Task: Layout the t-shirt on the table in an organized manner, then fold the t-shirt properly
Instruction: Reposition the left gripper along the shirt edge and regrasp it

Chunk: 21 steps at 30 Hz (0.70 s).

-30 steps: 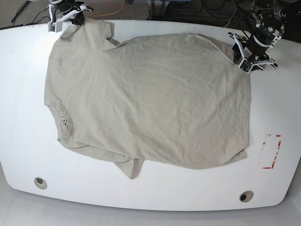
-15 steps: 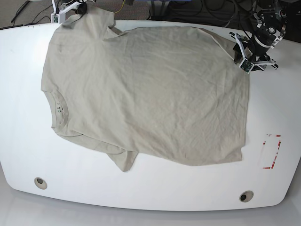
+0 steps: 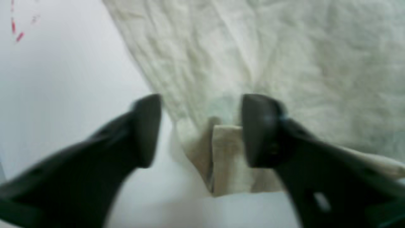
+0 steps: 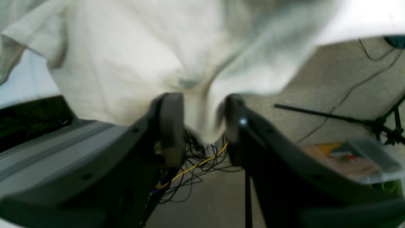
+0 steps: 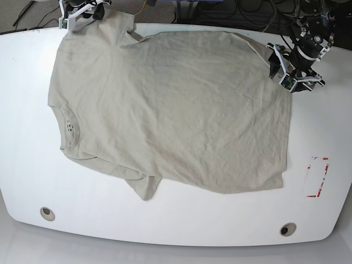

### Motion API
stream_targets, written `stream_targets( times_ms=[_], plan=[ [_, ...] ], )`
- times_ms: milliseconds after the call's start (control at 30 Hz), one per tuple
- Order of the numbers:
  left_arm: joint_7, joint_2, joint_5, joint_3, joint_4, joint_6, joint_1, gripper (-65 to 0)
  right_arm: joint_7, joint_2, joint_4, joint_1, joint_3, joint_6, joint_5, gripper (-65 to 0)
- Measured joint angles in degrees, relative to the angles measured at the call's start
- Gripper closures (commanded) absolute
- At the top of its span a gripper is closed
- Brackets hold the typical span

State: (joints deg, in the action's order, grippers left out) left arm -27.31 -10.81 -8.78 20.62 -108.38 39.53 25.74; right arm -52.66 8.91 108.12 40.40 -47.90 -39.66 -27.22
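The shirt (image 5: 170,110) lies spread flat on the white counter (image 5: 27,181), collar toward the base view's left, hem toward its right, one sleeve at the near edge and the other at the far left corner. The cloth is wrinkled but mostly smoothed out.

The left end effector (image 5: 283,69) sits at the shirt's far hem corner, on the base view's right. In the left wrist view its two dark fingers (image 3: 148,126) stand spread, with the folded hem corner lying between them; the right-hand finger touches or nearly touches the cloth, the other stands clear over bare counter. Nothing is pinched. That arm reaches in from the far right edge, its end effector (image 3: 202,129) tilted down toward the counter.

The right end effector (image 5: 82,14) is at the far left corner, by the upper sleeve, which hangs over the counter's back edge. In the right wrist view the end effector (image 4: 202,126) has its jaws partly apart, with a blurred bunch of sleeve cloth hanging in the gap. Whether the fingers grip that cloth cannot be told. Floor and cables (image 4: 196,164) show below it.

A red tape outline (image 5: 318,177) lies on the counter beyond the hem, apart from the shirt.
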Motion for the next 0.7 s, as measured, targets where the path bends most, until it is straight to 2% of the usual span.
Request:
stream_targets(
  times_ms=[133, 200, 300, 533, 700],
  plan=[
    [0.61, -0.04, 0.28, 0.0, -0.07, -0.37, -1.53, -57.9, -0.02, 0.02, 0.0, -0.09, 0.0, 0.0, 0.02, -23.3],
    [0.76, 0.26, 0.81, 0.07, -0.22, -0.48, -1.75, -58.8, -0.07, 0.0, 0.0, -0.28, -0.02, 0.02, 0.07, -23.3],
    [0.44, 1.16, 2.45, 0.26, -0.22, -0.46, -1.4, -57.9, -0.02, 0.0, 0.0, -0.68, 0.0, 0.02, 0.22, -23.3],
    [-1.29, 1.38, 11.93, 3.19, -0.2, 0.98, 0.68, -55.9, -0.04, 0.0, 0.0, -0.7, 0.0, 0.02, 0.24, -23.3],
    [-4.79, 1.18, 12.07, 5.25, 0.17, 0.42, 1.53, -53.5, -0.07, 0.0, 0.0, -0.87, 0.0, 0.02, 0.24, -23.3]
  ],
)
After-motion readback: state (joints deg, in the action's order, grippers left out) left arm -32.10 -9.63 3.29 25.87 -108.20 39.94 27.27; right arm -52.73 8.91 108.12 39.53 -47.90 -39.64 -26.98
